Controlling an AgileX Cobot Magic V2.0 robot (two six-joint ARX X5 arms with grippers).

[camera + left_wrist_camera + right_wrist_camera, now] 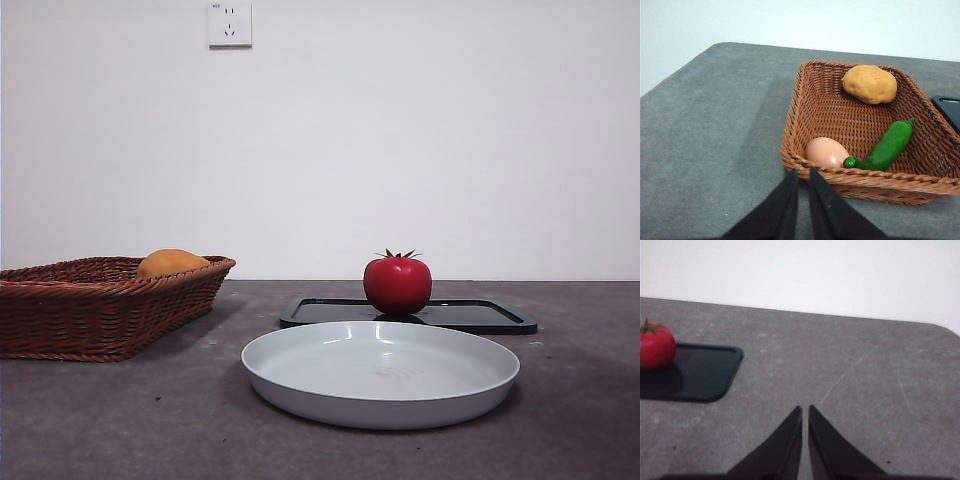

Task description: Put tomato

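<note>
Front view, glossy red tomato (397, 286), green stem

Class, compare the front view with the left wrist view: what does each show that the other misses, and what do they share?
Only the front view shows the tomato sitting on the black tray, the empty white plate in front of it, and a wall socket. Only the left wrist view shows the left gripper, jaws nearly together, plus an egg and a green pepper inside the basket. Both show the wicker basket, the orange-yellow rounded item in it and the grey table; the wrist view catches only a corner of the tray.
</note>
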